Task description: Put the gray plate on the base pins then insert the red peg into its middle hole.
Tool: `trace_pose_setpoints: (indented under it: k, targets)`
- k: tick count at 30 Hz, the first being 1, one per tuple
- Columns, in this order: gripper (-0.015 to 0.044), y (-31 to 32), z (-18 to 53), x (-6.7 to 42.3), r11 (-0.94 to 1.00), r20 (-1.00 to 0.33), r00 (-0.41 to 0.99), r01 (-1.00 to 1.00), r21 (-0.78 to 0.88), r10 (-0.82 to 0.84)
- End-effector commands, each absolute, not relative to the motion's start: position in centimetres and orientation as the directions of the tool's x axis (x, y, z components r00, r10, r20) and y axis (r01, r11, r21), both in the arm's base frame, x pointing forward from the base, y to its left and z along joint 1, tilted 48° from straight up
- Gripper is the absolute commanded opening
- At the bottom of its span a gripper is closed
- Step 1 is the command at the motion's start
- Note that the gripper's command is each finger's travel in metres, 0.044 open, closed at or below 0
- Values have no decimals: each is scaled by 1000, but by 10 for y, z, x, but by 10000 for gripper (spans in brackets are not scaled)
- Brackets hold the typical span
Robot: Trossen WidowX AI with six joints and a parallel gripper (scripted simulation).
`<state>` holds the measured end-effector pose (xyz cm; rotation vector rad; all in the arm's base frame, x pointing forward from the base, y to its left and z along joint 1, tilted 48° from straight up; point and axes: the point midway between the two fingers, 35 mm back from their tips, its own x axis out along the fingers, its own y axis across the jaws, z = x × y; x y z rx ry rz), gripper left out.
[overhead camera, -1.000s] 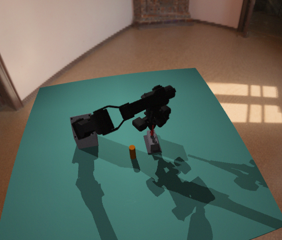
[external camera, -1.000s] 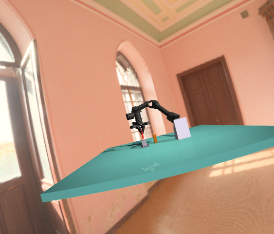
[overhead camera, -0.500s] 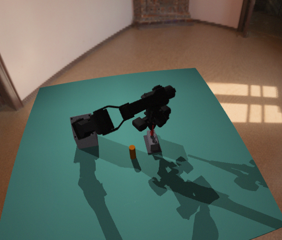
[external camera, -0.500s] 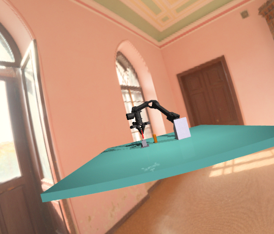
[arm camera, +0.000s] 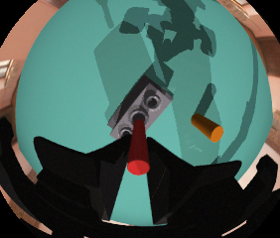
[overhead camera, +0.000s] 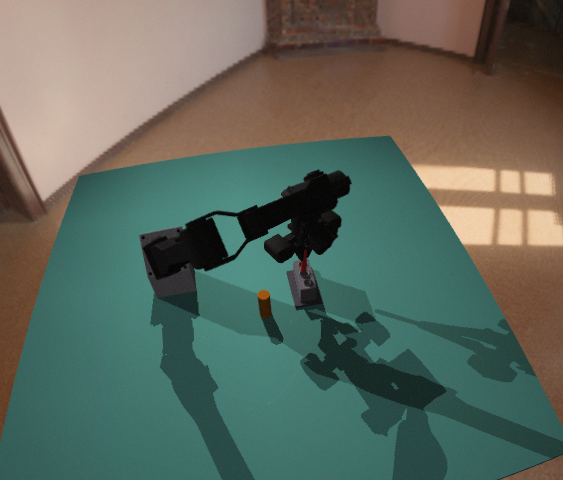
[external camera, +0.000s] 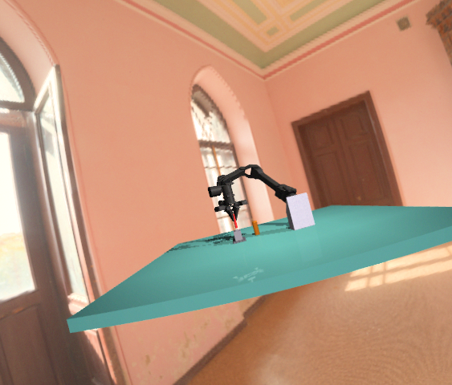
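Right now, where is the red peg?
The red peg is clamped in the hand, its tip at the gray plate's middle hole, left of the orange cylinder in the wrist view.

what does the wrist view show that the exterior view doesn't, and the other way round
Only the wrist view shows the three round holes along the gray plate, with the far end of the red peg at the middle one, seen from just behind the tool's dark fingers.

Only the exterior view shows the whole arm bending from its pale base block, the table's thick edge, and the windows and door.

Both show the tool shut on the peg, the plate under it, the orange cylinder beside the plate, and the teal table top.
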<state>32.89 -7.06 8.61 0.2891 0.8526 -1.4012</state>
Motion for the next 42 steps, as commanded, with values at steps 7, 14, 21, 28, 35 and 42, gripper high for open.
trace_pose_setpoints:
  k: [7,14,21,28,35,42]
  targets:
    - [0,-71,86,329,192,-669,-62,935,-299,-740]
    - [0,-75,84,329,193,-669,-61,934,-299,-741]
    - [0,-85,79,330,195,-666,-59,933,-301,-744]
    - [0,-84,79,330,190,-670,-62,936,-297,-740]
    - [0,-84,79,330,190,-670,-62,936,-297,-740]
    - [0,-84,77,329,190,-670,-62,936,-297,-740]
